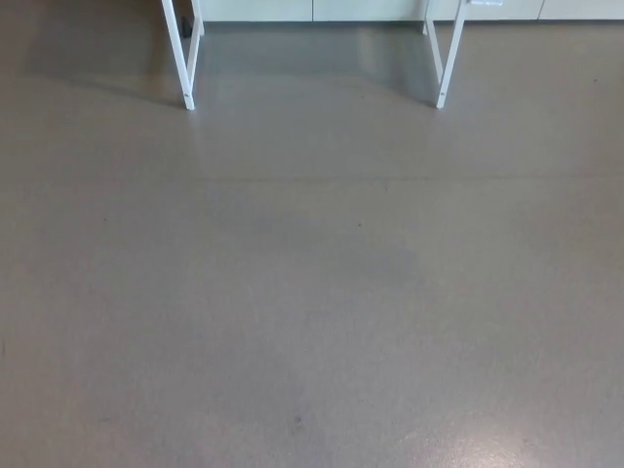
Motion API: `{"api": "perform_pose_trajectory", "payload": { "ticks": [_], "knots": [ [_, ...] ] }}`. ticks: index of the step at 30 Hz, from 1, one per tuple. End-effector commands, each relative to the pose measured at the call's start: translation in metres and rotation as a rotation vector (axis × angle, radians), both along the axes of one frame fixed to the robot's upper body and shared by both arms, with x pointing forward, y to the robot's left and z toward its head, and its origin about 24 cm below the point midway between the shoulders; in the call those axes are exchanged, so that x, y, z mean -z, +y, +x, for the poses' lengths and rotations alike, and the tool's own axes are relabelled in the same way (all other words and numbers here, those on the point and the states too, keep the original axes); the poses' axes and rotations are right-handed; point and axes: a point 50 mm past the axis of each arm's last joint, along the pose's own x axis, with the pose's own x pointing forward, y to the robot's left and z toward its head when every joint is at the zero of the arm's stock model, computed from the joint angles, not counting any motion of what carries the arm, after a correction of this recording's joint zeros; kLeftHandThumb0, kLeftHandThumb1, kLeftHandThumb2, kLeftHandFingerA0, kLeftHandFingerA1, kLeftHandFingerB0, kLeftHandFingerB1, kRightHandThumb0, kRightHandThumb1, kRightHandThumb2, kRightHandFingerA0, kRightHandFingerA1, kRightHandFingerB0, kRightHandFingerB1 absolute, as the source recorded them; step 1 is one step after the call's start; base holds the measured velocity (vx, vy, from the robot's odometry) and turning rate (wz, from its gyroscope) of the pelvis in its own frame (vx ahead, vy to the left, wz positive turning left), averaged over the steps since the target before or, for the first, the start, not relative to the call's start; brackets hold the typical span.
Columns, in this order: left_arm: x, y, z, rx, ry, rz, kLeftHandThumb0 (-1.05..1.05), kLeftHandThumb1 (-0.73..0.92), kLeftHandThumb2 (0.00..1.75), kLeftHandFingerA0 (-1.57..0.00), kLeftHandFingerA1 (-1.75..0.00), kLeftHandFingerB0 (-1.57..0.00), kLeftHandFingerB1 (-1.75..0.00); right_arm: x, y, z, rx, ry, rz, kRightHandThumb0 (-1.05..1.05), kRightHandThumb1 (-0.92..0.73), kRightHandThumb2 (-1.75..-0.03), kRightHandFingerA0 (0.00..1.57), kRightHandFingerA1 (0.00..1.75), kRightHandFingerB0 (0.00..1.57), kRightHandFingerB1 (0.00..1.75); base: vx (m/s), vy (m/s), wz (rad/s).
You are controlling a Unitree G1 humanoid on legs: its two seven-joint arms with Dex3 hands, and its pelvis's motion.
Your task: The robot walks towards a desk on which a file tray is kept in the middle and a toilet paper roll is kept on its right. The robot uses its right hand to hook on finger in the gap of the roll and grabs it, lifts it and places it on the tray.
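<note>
I judge that I am at the very start, in the walk-up. Ahead of me lies smooth grey floor [312, 292], and at the top edge stand two slanted white metal legs [177, 54] that I take to belong to the worktop. Its surface is out of frame, so the toilet paper roll and the file tray are not visible. My right hand does not show either, so I cannot tell whether it is spread or closed. Reaching, hooking, lifting and placing are all left to do.
</note>
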Motion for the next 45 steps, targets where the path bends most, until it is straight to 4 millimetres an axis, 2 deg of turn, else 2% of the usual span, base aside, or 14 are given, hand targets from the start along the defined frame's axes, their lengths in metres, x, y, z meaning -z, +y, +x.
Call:
{"api": "perform_pose_trajectory", "payload": {
  "ticks": [1,13,21,29,38,45],
  "knots": [
    [-0.0087,0.0061,0.0053,0.032,-0.049,-0.042,-0.76,0.92,0.67,-0.01,-0.86,-0.01,-0.76,-0.0084,-0.0047,0.0023,-0.036,-0.048,0.055,-0.73,-0.46,-0.88,0.05,0.51,0.03,0.27,0.0,0.0,0.0],
    [-0.0087,0.0067,0.0051,0.034,-0.05,-0.047,-0.76,0.92,0.67,-0.01,-0.86,-0.01,-0.76,-0.0085,-0.0051,0.0019,-0.039,-0.051,0.061,-0.73,-0.46,-0.88,0.05,0.51,0.03,0.27,-0.02,-0.016,0.05],
    [-0.0086,0.0066,0.006,0.034,-0.051,-0.048,-0.76,0.92,0.67,-0.01,-0.86,-0.01,-0.76,-0.0088,-0.0052,0.0027,-0.039,-0.052,0.061,-0.73,-0.46,-0.88,0.05,0.51,0.03,0.27,0.1,0.218,-0.12],
    [-0.0074,0.0059,0.0047,0.032,-0.047,-0.05,-0.76,0.92,0.67,-0.01,-0.86,-0.01,-0.76,-0.0091,-0.0058,0.0021,-0.04,-0.049,0.06,-0.73,-0.46,-0.88,0.05,0.51,0.03,0.27,0.25,0.089,0.07],
    [-0.0074,0.0059,0.0047,0.032,-0.047,-0.051,-0.76,0.92,0.67,-0.01,-0.86,-0.01,-0.76,-0.0091,-0.0058,0.0021,-0.04,-0.049,0.06,-0.73,-0.46,-0.88,0.05,0.51,0.03,0.27,0.34,-0.153,0.33],
    [-0.0073,0.0059,0.0046,0.032,-0.048,-0.051,-0.76,0.92,0.67,-0.01,-0.86,-0.01,-0.76,-0.0091,-0.0058,0.0021,-0.04,-0.049,0.06,-0.73,-0.46,-0.88,0.05,0.51,0.03,0.27,0.33,-0.066,-0.04]
  ]
}}
